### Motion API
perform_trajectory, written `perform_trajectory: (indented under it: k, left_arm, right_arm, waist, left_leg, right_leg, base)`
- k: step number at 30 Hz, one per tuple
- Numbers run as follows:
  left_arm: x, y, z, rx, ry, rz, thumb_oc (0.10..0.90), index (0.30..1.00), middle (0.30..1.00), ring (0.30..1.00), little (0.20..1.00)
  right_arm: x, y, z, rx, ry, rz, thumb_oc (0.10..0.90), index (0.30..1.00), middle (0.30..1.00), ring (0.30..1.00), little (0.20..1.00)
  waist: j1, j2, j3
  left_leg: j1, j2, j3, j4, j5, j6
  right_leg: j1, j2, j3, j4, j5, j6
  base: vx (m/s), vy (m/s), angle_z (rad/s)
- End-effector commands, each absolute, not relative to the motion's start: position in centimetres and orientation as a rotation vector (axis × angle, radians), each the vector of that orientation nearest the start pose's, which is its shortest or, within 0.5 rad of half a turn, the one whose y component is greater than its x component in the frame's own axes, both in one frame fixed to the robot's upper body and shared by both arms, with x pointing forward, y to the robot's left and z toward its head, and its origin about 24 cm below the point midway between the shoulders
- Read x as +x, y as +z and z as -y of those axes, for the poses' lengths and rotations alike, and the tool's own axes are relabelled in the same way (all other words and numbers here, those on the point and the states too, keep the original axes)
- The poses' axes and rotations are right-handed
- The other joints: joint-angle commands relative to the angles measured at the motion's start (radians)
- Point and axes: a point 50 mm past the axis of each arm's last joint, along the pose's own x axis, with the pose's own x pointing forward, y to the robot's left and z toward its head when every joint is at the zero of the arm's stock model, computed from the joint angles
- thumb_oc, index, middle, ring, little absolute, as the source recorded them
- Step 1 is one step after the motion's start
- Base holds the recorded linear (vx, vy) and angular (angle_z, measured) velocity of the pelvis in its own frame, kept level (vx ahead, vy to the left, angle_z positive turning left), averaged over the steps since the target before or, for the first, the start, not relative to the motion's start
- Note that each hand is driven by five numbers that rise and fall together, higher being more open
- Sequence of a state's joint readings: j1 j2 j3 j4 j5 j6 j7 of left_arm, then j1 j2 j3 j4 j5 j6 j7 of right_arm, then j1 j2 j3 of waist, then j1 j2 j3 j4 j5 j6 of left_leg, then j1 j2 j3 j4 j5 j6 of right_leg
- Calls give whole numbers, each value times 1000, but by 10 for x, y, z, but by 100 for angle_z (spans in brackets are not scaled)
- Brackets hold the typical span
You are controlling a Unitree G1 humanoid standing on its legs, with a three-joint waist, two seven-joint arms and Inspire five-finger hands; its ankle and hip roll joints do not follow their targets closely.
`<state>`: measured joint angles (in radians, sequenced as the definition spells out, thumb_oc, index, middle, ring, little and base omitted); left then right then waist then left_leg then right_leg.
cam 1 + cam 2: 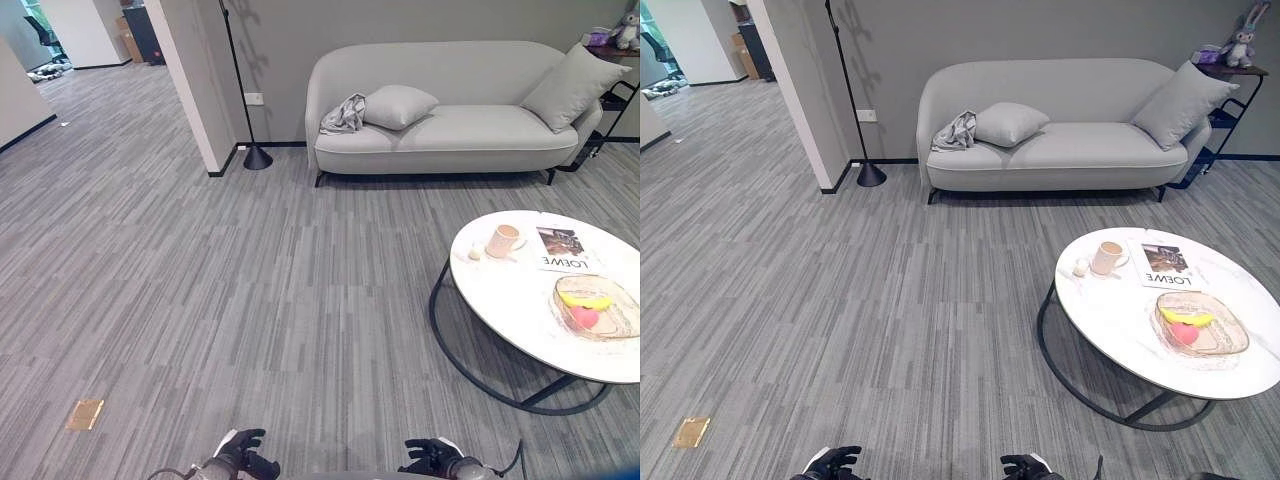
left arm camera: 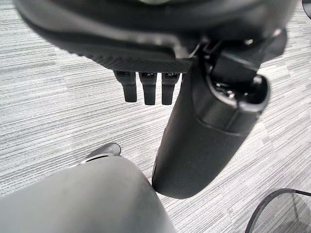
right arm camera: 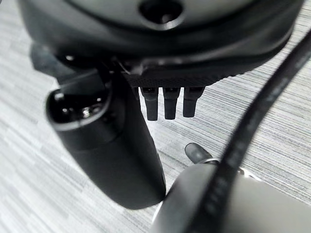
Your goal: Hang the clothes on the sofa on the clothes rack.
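Clothes (image 1: 344,114): a grey crumpled heap at the sofa's (image 1: 470,128) left end, leaning on the armrest, touching a cushion (image 1: 398,105); no clear long axis. Nearest, left hand (image 1: 243,452) and right hand (image 1: 428,456) hang low over the carpet, fingers relaxed and straight, holding nothing. Brass floor plate (image 1: 85,413) lies left on open carpet. Right, a round white desk (image 1: 500,300) carries a cup (image 1: 503,240), magazine (image 1: 562,250) and glass dish (image 1: 597,306). Farther, a black pole stand (image 1: 240,85) by the wall corner, left of the sofa.
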<state>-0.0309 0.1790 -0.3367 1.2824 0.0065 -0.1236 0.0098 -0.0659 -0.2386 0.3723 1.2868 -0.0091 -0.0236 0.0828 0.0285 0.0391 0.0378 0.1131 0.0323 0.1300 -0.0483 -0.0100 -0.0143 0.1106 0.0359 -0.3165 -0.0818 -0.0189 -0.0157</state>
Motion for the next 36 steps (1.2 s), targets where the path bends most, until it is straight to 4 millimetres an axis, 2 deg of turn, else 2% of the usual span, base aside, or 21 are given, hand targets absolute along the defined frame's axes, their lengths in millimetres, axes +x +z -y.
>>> perform_trajectory:
  k: [1,5,9,11,13,15,18,19,21,22,24,25,26,28,29,30,31,32,34,35,36]
  left_arm:
    - [95,-168,-187,420,-264,-1163,800,900,900,900,900]
    - [97,-168,-184,412,-240,-1161,800,900,900,900,900]
    - [106,-166,-182,365,-195,-1134,800,900,900,900,900]
    - [110,-165,-183,334,-156,-1124,800,900,900,900,900]
    - [111,-165,-186,298,-114,-1128,800,900,900,900,900]
    - [112,-164,-190,256,-66,-1136,800,900,900,900,900]
    - [110,-165,-193,233,-43,-1150,800,900,900,900,900]
    - [103,-167,-194,238,-43,-1180,800,900,900,900,900]
    - [95,-169,-194,220,-22,-1213,800,900,900,900,900]
    - [95,-169,-194,219,-22,-1213,800,900,900,900,900]
    - [86,-171,-197,155,53,-1243,800,900,900,900,900]
    - [83,-171,-198,146,64,-1254,800,900,900,900,900]
    - [70,-173,-200,142,75,-1298,800,900,900,900,900]
    - [69,-173,-200,142,75,-1298,800,900,900,900,900]
    - [56,-175,-204,159,73,-1345,800,900,900,900,900]
    - [54,-175,-204,174,58,-1358,800,900,900,900,900]
    - [50,-175,-206,191,49,-1371,800,900,900,900,900]
    - [50,-175,-209,199,50,-1375,800,900,900,900,900]
    - [54,-173,-217,290,12,-1373,800,900,900,900,900]
    - [54,-173,-217,290,12,-1373,800,900,900,900,900]
    - [76,-170,-213,445,-148,-1304,800,900,900,900,900]
  right_arm:
    - [94,-167,205,-475,348,-1277,800,900,900,900,900]
    - [100,-168,188,-477,392,-1240,800,900,900,900,900]
    - [109,-166,180,-474,410,-1186,800,900,900,900,900]
    - [110,-165,179,-468,412,-1177,800,900,900,900,900]
    - [109,-166,178,-452,406,-1183,800,900,900,900,900]
    - [101,-168,179,-418,400,-1226,800,900,900,900,900]
    - [93,-171,177,-375,392,-1265,800,900,900,900,900]
    - [88,-172,174,-357,394,-1276,800,900,900,900,900]
    - [87,-172,170,-340,392,-1267,800,900,900,900,900]
    - [87,-172,170,-341,392,-1267,800,900,900,900,900]
    - [87,-173,163,-341,407,-1259,800,900,900,900,900]
    - [87,-173,162,-353,420,-1257,800,900,900,900,900]
    - [86,-173,156,-402,481,-1248,800,900,900,900,900]
    - [86,-173,156,-402,481,-1248,800,900,900,900,900]
    - [85,-173,148,-430,540,-1238,800,900,900,900,900]
    - [85,-173,143,-436,564,-1234,800,900,900,900,900]
    - [83,-174,140,-427,572,-1236,800,900,900,900,900]
    - [79,-174,135,-404,580,-1242,800,900,900,900,900]
    - [81,-174,133,-392,598,-1233,800,900,900,900,900]
    - [81,-174,133,-392,598,-1233,800,900,900,900,900]
    - [92,-172,157,-514,572,-1223,800,900,900,900,900]
  waist:
    - [11,-67,10]
    - [14,-71,32]
    - [15,-86,88]
    - [14,-89,112]
    - [13,-89,132]
    - [10,-91,141]
    - [12,-100,132]
    - [13,-107,118]
    - [14,-99,111]
    - [11,-99,109]
    - [-2,-87,113]
    - [-4,-86,112]
    - [12,-90,103]
    - [10,-89,102]
    - [29,-99,80]
    - [37,-110,68]
    - [39,-122,56]
    - [45,-136,44]
    - [46,-152,33]
    - [46,-152,33]
    - [31,-151,43]
  left_leg:
    - [-5,-54,-21,-39,-30,12]
    - [-17,-53,-22,9,-40,11]
    - [-144,-44,-27,261,-102,-4]
    - [-224,-32,-39,410,-69,-20]
    - [-289,-13,-47,541,-3,-36]
    - [-351,0,-46,604,43,-39]
    - [-373,-17,-28,516,19,-27]
    - [-353,-50,-43,331,19,-14]
    - [-313,-63,-97,91,107,-33]
    - [-314,-64,-99,88,109,-33]
    - [-363,-60,-147,-39,135,-62]
    - [-379,-58,-140,-39,130,-67]
    - [-377,-52,-116,-39,132,-65]
    - [-380,-52,-119,-39,133,-65]
    - [-354,-57,-135,-39,174,-54]
    - [-336,-69,-131,-39,184,-43]
    - [-318,-79,-131,-39,185,-32]
    - [-298,-96,-117,-39,175,-14]
    - [-241,-125,-58,-38,133,32]
    - [-241,-125,-58,-39,133,32]
    - [-173,-166,-10,-39,77,82]
  right_leg:
    - [39,-49,64,-5,-53,61]
    - [46,-47,72,-5,-60,52]
    - [55,-43,77,-5,-67,26]
    - [65,-32,73,-5,-71,7]
    - [78,-20,67,-5,-79,-9]
    - [84,-8,54,-5,-87,-21]
    - [79,-16,48,-5,-94,-16]
    - [70,-25,51,-5,-104,-6]
    - [76,-14,54,-5,-115,-4]
    - [74,-13,52,-5,-115,-4]
    - [92,8,59,29,-158,-9]
    - [101,12,62,42,-171,-10]
    - [142,12,91,67,-196,-7]
    - [140,13,88,68,-196,-7]
    - [173,3,116,86,-206,3]
    - [192,-12,131,100,-204,15]
    - [191,-32,128,131,-183,30]
    - [175,-60,131,196,-120,57]
    - [90,-140,124,426,74,118]
    - [90,-140,124,426,74,118]
    - [9,-243,90,698,216,135]
  base:
    - [-2,-81,0]
    - [-7,-75,0]
    - [-59,-119,2]
    - [-22,-111,0]
    - [17,-108,4]
    - [66,-87,6]
    - [139,4,6]
    - [220,57,10]
    - [239,52,11]
    - [210,16,-2]
    - [407,29,-8]
    - [774,87,-3]
    - [559,66,-15]
    - [425,54,-42]
    - [728,118,-47]
    - [960,167,-54]
    - [763,177,-80]
    - [751,209,-83]
    - [573,214,-65]
    - [618,349,-59]
    - [666,411,-46]
